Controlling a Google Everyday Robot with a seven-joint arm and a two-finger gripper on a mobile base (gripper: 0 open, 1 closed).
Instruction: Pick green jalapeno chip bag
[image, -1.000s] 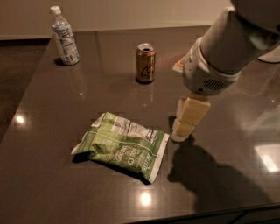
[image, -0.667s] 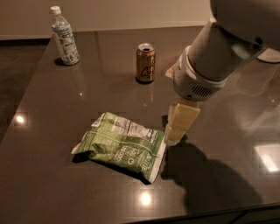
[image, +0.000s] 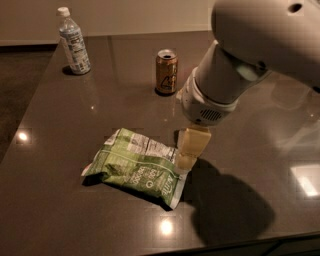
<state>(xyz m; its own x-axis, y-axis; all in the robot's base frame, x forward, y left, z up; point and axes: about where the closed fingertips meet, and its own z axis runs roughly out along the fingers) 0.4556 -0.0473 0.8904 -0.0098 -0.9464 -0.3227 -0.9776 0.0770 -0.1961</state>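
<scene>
The gripper (image: 188, 159) hangs at the edge of the green jalapeno chip bag (image: 136, 167), which lies flat on a dark, glossy table (image: 60, 215). Behind them stand a brown soda can (image: 166, 71) and, well apart, a clear plastic bottle (image: 73, 41).

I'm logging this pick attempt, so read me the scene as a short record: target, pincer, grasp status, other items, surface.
target: green jalapeno chip bag, lying flat near the front middle of the table, label panel up
arm: pincer points down at the bag's right edge; whether it touches the bag cannot be told
grasp status: bag not lifted, resting on the surface
other items: brown soda can upright, behind the pincer; clear plastic bottle upright at the far left corner
surface: dark glossy table
</scene>
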